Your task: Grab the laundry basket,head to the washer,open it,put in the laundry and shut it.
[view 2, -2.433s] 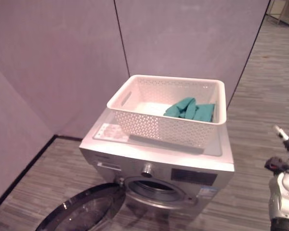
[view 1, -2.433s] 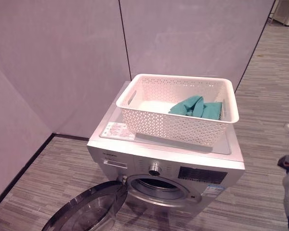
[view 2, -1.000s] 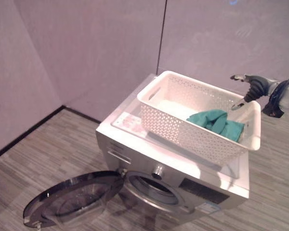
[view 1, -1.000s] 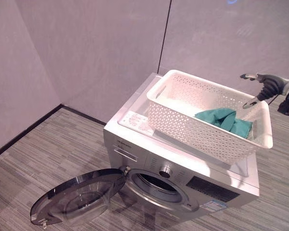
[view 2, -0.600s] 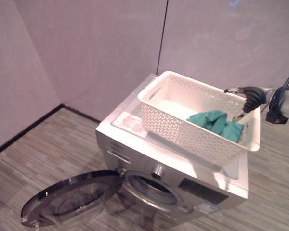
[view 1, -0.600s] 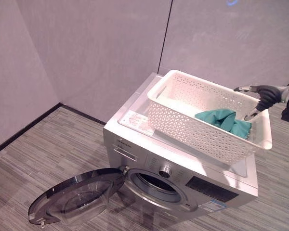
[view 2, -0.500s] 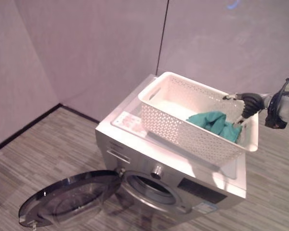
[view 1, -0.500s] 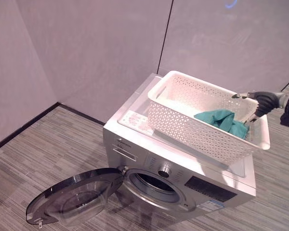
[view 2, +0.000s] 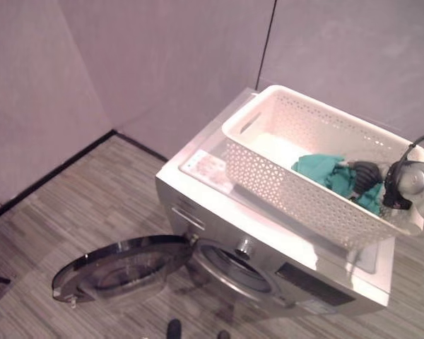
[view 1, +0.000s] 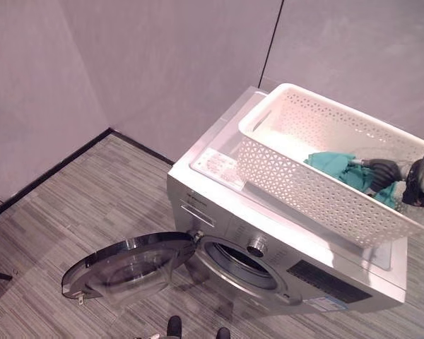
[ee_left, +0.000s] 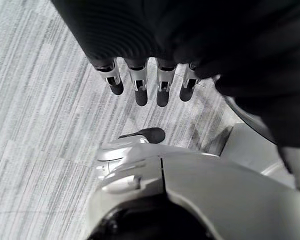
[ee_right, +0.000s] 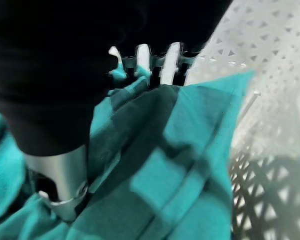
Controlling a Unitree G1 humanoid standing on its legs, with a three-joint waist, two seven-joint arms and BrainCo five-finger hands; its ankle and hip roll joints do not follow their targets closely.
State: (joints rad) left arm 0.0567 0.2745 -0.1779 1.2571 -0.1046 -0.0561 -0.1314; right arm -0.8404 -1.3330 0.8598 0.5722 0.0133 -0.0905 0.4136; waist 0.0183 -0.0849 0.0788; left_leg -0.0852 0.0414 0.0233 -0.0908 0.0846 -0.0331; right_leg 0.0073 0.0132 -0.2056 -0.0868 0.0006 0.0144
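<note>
Right wrist view puts the teal laundry [ee_right: 190, 165] in folds against the right hand [ee_right: 65, 105], inside the white perforated laundry basket [ee_right: 270, 65]. Fingers [ee_right: 171, 62] pushed down into the cloth, tips buried; thumb pressed into it on the other side. Whether closed on the fabric or merely resting in it: cannot tell, tips being hidden. Seen from the head cameras, same hand [view 1: 384, 173] reaching in over the basket's right end and sitting on the teal heap [view 1: 339, 166], which lies toward the right half of the basket [view 1: 304, 183].

Basket set on top of the silver front-loading washer [view 1: 219, 212], square on the lid and set back from its front edge. Washer door [view 1: 124, 265] swung fully open to the left, lying low over the striped grey floor [view 1: 71, 205], round drum opening [view 1: 244, 261] exposed. Control knob [view 1: 255, 248] just above the opening. Printed label [view 1: 213, 160] on the lid beside the basket's left end. Plain grey wall panels [view 1: 162, 63] behind, meeting in a corner.

Left hand [ee_left: 140, 75] hanging over the floor, well apart from washer and basket, fingers straight and relaxed, holding nothing.
</note>
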